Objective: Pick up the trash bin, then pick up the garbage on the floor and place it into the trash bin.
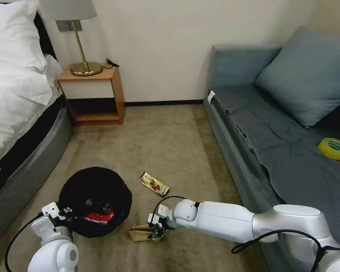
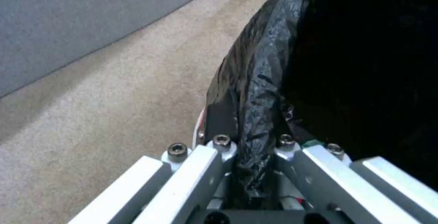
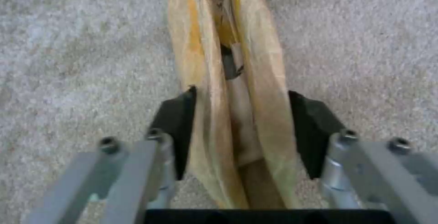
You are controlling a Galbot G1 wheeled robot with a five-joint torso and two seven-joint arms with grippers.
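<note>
Paper bag [image 3: 237, 90] between closing right fingers [image 3: 176, 121] | left fingers [image 2: 219, 141] clamp bin rim [image 2: 255, 90]

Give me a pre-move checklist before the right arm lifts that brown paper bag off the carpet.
1. Right gripper pads on both sides of the brown paper bag: ok.
2. Grip firm enough to lift: cannot tell.
3. Left gripper clamped on the trash bin rim: ok.
4. Bin opening facing up beside the bag: ok.
5. Red snack packet already inside the bin: ok.
6. Gold candy wrapper on the carpet: not ok.
</note>
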